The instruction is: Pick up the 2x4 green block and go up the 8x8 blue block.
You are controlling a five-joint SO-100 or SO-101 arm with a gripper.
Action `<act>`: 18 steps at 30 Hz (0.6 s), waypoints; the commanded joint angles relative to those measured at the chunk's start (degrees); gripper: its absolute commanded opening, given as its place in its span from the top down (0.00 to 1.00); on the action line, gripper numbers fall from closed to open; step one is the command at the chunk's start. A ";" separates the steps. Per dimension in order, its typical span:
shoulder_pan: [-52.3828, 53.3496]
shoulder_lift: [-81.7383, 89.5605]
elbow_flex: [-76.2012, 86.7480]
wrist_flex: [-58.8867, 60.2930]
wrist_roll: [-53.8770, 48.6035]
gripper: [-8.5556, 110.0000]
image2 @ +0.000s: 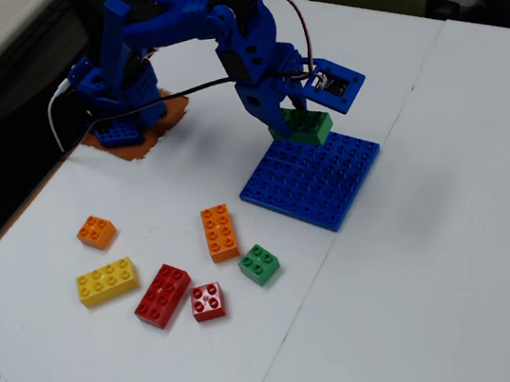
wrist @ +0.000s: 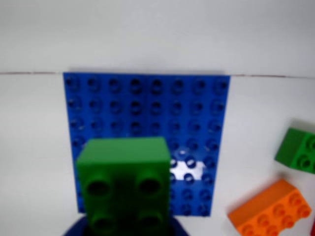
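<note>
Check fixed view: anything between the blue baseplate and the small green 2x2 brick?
Nothing. In the fixed view the table between the blue baseplate and the small green brick is bare white. The orange 2x4 brick sits just left of that line.

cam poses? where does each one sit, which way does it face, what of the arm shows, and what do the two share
Wrist view: rides the gripper, looks forward and down over the held 2x4 green block onto the 8x8 blue block; only a dark blue sliver of gripper at the bottom edge.
Fixed view: stands high off the table, looks down at an angle; whole blue arm and gripper show.
Shared: both blocks, the long orange brick, the small green brick.
</note>
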 commanded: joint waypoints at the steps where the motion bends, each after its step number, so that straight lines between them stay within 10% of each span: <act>1: 0.53 0.70 -2.90 0.00 0.26 0.93; 18: 0.35 2.37 -5.36 2.90 1.14 0.93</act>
